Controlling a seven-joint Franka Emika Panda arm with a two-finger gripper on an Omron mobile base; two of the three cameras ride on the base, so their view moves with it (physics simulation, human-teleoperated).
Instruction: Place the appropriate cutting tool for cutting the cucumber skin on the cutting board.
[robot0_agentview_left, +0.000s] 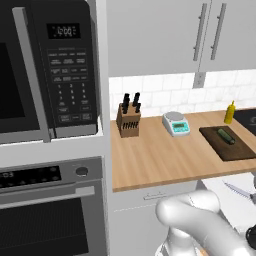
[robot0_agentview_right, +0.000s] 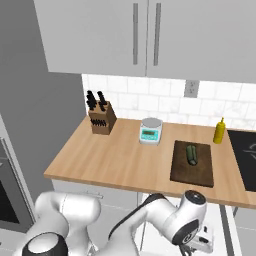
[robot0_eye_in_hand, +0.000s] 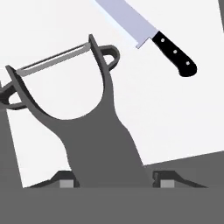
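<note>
The gripper (robot0_eye_in_hand: 113, 183) seems closed on the grey Y-shaped peeler (robot0_eye_in_hand: 87, 127). The dark brown cutting board (robot0_agentview_right: 192, 172) has only the green cucumber (robot0_agentview_right: 191, 154); the peeler must go there.

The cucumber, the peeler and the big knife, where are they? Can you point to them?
cucumber (robot0_agentview_right: 191, 154): right base view, middle of its green body, lying on the cutting board.
peeler (robot0_eye_in_hand: 103, 144): hand view, on its grey handle.
knife (robot0_eye_in_hand: 175, 52): hand view, on its black handle.
</note>
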